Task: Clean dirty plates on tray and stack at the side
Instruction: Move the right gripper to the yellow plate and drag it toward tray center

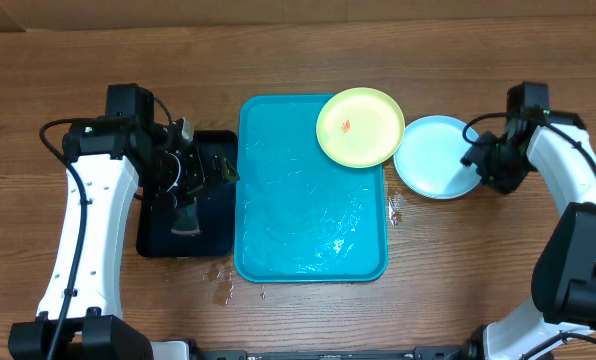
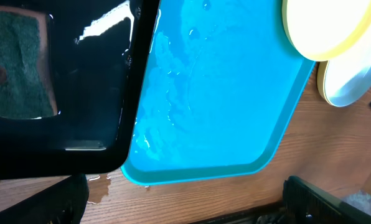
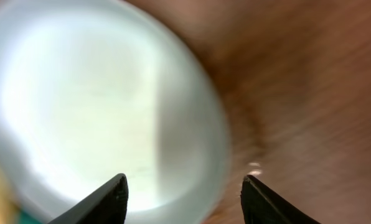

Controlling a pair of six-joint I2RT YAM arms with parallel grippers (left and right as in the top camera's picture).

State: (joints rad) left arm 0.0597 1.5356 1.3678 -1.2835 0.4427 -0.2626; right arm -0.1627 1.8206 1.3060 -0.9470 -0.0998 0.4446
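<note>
The turquoise tray (image 1: pixel 308 215) lies in the middle of the table, wet (image 2: pixel 216 106). A lime-green plate (image 1: pixel 359 126) with a small red smear rests over its far right corner (image 2: pixel 325 25). A light-blue plate (image 1: pixel 434 157) sits on the wood right of the tray (image 2: pixel 355 81); a lime-green edge shows under its left side. My right gripper (image 1: pixel 476 158) is at this plate's right edge. Its jaws stand open (image 3: pixel 184 190), with the blurred rim (image 3: pixel 198 124) between them, not pinched. My left gripper (image 1: pixel 200 185) hangs open and empty (image 2: pixel 185 202) over the dark tray.
A dark navy tray (image 1: pixel 213 225) lies left of the turquoise one, with a green sponge (image 2: pixel 17 68) in it. Water spots lie on the wood by the tray's front left corner (image 1: pixel 223 285) and by its right edge (image 1: pixel 395 210).
</note>
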